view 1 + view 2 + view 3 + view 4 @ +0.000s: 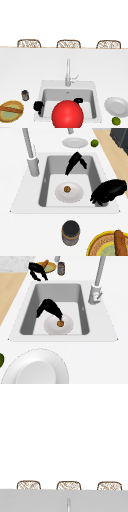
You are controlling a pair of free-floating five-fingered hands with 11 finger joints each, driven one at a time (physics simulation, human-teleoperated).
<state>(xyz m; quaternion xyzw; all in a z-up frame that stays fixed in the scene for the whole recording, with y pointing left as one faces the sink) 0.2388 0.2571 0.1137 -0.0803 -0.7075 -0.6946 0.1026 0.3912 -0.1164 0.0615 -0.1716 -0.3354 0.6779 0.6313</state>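
Up front, a large red ball (67,114) sits nearest the front camera and covers the sink floor there, so the front view gives just the top of the right robot hand (78,100) above it. The side views look past the ball. From the right, that robot hand (49,309) reaches down into the sink (27,318), its fingers (59,316) spread apart above a small brown piece (60,323) that lies in the middle of a white plate (51,328) on the sink floor; they neither pinch it nor touch it. From the left, the same robot hand (75,163) appears as a dark wedge above the far part of the basin, and the brown piece (67,189) on the plate (75,195) lies fully exposed.

The left robot hand (38,106) hangs at the sink's left rim, fingers curled downward and holding nothing; the left side view shows it (110,191) just over the basin's front corner. On the bench (20,75) left of it stand a dark jar (25,95) and a yellow bowl (5,113) with a brown stick (11,109) across it. On the right lie a second white plate (116,106) and a green lime (116,121). Farther back the faucet (68,72) rises behind the basin, and beyond the bench three wicker chair backs (68,485) show in the upper view.
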